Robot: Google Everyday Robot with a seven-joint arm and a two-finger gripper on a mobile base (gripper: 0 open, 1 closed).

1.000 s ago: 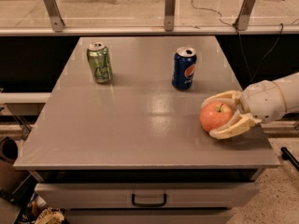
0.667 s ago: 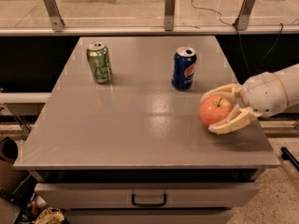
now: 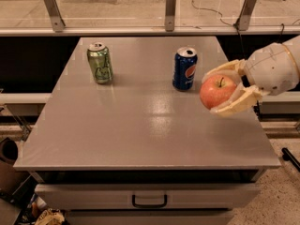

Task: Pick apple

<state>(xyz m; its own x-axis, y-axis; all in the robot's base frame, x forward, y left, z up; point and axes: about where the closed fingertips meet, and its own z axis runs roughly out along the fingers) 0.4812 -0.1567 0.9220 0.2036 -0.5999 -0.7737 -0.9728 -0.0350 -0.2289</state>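
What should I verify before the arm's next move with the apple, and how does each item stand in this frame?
1. Grip closed: the gripper, at the table's right edge, is shut on the apple. Ok.
2. Seating: the fingers cup the apple from back and front, with its stem pointing up. Ok.
3. Blue can: upright just left of the apple, close but apart. Ok, though probably the nearest thing to bump.
4. Green can: upright on the far left, well away. Ok.
5. Apple off the table: it is raised, clear of the tabletop. Ok.
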